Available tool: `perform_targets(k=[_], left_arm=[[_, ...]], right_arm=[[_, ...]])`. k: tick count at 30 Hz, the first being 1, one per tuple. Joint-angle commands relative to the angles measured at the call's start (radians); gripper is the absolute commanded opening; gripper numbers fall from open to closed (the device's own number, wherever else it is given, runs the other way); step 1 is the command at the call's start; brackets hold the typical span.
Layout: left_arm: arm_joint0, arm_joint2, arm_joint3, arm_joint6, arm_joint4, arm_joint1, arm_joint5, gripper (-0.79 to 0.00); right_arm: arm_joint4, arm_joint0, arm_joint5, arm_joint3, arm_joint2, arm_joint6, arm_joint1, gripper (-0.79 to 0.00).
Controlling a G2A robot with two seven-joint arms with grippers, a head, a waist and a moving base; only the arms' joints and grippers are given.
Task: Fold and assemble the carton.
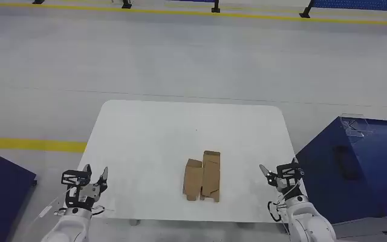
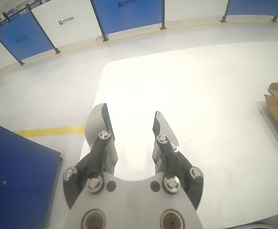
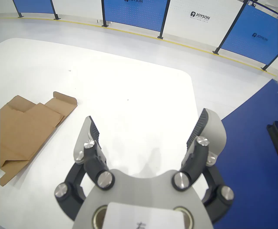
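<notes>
A pale grey workshop floor carries a yellow line [image 1: 42, 144], and blue and white partition panels [image 3: 134, 10] stand far beyond the carton. A white table [image 1: 151, 139] with rounded corners bears the carton [image 1: 203, 176], a flat, unfolded blank of brown cardboard. It lies flat on the tabletop, in the half nearer the robot and close to the near edge. Two long panels lie side by side; the one on the robot's right reaches farther away than the other. In the right wrist view the small tuck flap at the carton's far end curls slightly upward, and cut flaps show at the near end.

The left gripper [image 1: 97, 170] hangs well apart from the carton, on its left, about level with the carton's far end and over the table's side edge. Its two fingers stand moderately spread, with only bare tabletop between them. The right gripper [image 1: 278, 166] hangs on the carton's right, also apart from it but somewhat nearer than the left one. Its fingers are spread wider, in a broad V, and hold nothing. Neither gripper touches the cardboard.

A dark blue box [image 1: 344, 163] stands on the floor farther right of the carton, past the right gripper. A tiny dark speck [image 1: 195, 129] marks the tabletop beyond the carton's far end.
</notes>
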Motion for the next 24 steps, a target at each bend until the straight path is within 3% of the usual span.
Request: perform_targets(k=[1,4,7,11,15,20,24], left_arm=[[0.000,0.010,-0.015,-0.019,-0.045,-0.002,-0.026,0.000],[-0.018,0.003,-0.096,-0.226,-0.279,-0.002,-0.137,0.000],[-0.069,0.009,-0.150,-0.507,-0.523,0.001,-0.198,0.000],[-0.216,0.063,-0.141,-0.860,-0.847,0.003,-0.175,0.000],[-0.410,0.173,-0.011,-1.095,-1.063,-0.003,-0.101,0.000],[-0.606,0.336,0.195,-1.178,-1.179,-0.027,-0.003,0.000],[-0.738,0.448,0.383,-1.214,-1.247,-0.052,-0.003,0.000]], right_arm=[[0.000,0.000,0.000,0.000,0.000,0.000,0.000,0.000],[0.000,0.000,0.000,0.000,0.000,0.000,0.000,0.000],[0.000,0.000,0.000,0.000,0.000,0.000,0.000,0.000],[0.000,0.000,0.000,0.000,0.000,0.000,0.000,0.000],[0.000,0.000,0.000,0.000,0.000,0.000,0.000,0.000],[0.000,0.000,0.000,0.000,0.000,0.000,0.000,0.000],[0.000,0.000,0.000,0.000,0.000,0.000,0.000,0.000]])
